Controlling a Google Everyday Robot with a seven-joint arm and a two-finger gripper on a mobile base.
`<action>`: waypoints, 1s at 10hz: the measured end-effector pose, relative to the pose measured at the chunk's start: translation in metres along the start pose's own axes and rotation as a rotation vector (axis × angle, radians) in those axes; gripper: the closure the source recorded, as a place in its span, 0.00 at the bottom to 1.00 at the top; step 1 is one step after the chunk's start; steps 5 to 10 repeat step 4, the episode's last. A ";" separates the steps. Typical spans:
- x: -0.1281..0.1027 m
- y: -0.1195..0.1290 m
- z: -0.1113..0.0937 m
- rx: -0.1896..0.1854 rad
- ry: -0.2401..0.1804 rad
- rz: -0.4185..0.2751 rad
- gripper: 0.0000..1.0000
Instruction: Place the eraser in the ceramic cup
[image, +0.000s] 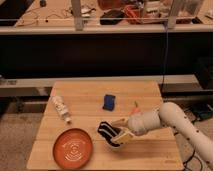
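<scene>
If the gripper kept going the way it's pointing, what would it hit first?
The gripper points left, holding the eraser over the cup. Going on, it would probably meet the orange plate, though depth is unclear.

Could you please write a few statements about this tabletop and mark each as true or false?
1. The claw is at the ceramic cup, near the table's front edge. True.
2. The eraser lies flat on the orange plate. False: it is at the claw, right over the cup, and the plate holds nothing.
3. The blue block sits apart from the cup, farther back on the wooden table. True.
4. The small white bottle stands to the right of the blue block. False: it lies on its side to the block's left.
5. The arm reaches in from the right side of the picture. True.
</scene>
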 end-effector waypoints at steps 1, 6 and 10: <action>0.000 0.000 -0.001 -0.001 0.001 0.001 0.20; 0.001 0.004 -0.003 -0.026 0.007 0.032 0.20; 0.001 0.004 -0.003 -0.026 0.007 0.032 0.20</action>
